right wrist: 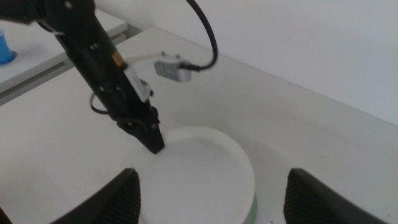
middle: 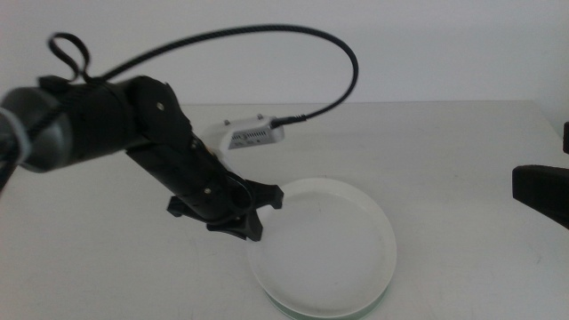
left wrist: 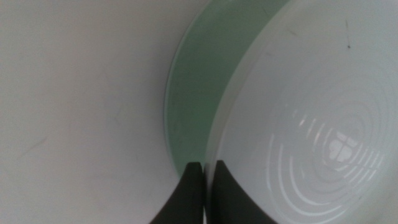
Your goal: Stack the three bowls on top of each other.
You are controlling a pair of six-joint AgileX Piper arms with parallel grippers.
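The white bowl [middle: 324, 244] sits tilted over the pale mint green bowl [middle: 324, 312], of which only a thin sliver shows beneath it. My left gripper [middle: 252, 220] is shut on the white bowl's left rim. In the left wrist view its jaws pinch the white bowl [left wrist: 311, 124] at the rim, with the green bowl [left wrist: 196, 93] below. The right wrist view shows the white bowl [right wrist: 199, 171] and my left gripper [right wrist: 151, 138]. My right gripper [right wrist: 212, 180] is open and waits at the right [middle: 540, 188]. The grey-blue bowl is out of view.
A small white camera module [middle: 253, 135] with a black cable hangs beside the left arm and also shows in the right wrist view [right wrist: 173, 68]. A second table with a blue object [right wrist: 5, 48] stands beyond the left arm.
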